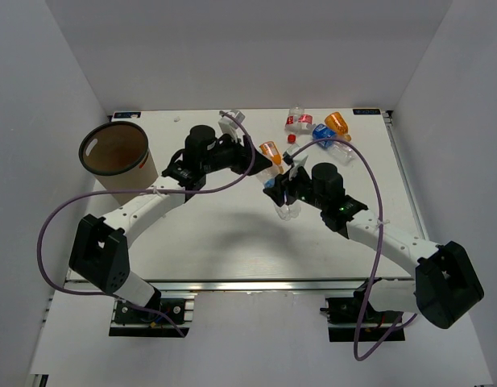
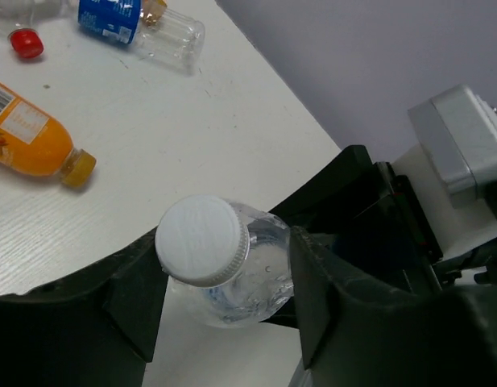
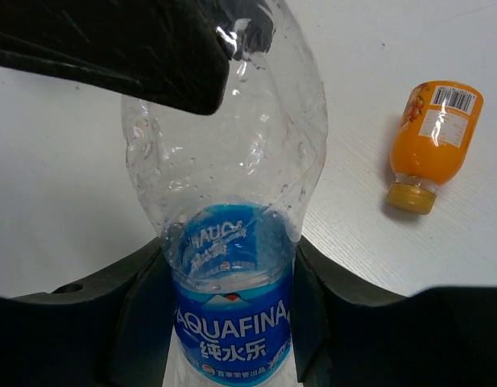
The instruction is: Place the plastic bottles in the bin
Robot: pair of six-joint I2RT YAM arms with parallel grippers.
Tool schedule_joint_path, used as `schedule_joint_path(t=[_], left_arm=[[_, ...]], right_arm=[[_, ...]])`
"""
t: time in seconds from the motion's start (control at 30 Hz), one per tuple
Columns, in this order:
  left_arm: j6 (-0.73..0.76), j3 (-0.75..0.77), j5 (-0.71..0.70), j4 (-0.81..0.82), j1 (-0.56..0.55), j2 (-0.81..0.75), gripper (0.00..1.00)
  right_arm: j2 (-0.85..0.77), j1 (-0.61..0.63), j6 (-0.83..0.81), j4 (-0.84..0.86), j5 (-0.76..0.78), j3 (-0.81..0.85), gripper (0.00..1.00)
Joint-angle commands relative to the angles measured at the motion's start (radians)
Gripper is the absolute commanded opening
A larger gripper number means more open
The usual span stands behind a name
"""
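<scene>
Likely the handover step: left jaws close on the white-capped end of the Aquafina bottle (image 2: 224, 262) that the right jaws hold. Next, the left must swing over the bin (image 1: 123, 182) at upper left and release.

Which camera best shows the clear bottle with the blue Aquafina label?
Right wrist: the clear plastic bottle with the blue Aquafina label fills it, gripped by the right tool. Top external shows a small clear sliver; left wrist, its white-capped end.

Aquafina bottle (image 3: 232, 161): thin clear plastic, glossy; slick film label. Its white cap: matt w/ ribbed edge. Left gripper (image 2: 228, 274): matt black plastic. Table (image 2: 216, 129): white, matt, faint grain. Bin (image 1: 127, 179): brown cardboard, matt.
</scene>
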Motion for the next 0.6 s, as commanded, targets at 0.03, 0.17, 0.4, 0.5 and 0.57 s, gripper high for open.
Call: schedule_joint_path(t=[0.03, 0.17, 0.4, 0.5, 0.57], left_arm=[[0.01, 0.035, 0.025, 0.009, 0.0, 0.023, 0.46], [-0.002, 0.038, 0.014, 0.02, 0.0, 0.015, 0.03], [0.09, 0.174, -0.363, -0.175, 0.009, 0.006, 0.0], [0.144, 0.259, -0.553, -0.253, 0.055, -0.023, 0.0], [0.171, 0.303, -0.692, -0.287, 0.105, -0.052, 0.0]], right_arm=[[-0.031, 0.007, 0.024, 0.134, -0.043, 0.022, 0.35], [-0.022, 0.007, 0.04, 0.141, 0.005, 0.022, 0.65], [-0.051, 0.004, 0.057, 0.126, 0.088, 0.005, 0.89], [-0.085, -0.004, 0.054, 0.111, 0.118, -0.012, 0.89], [-0.108, -0.014, 0.052, 0.109, 0.149, -0.027, 0.89]])
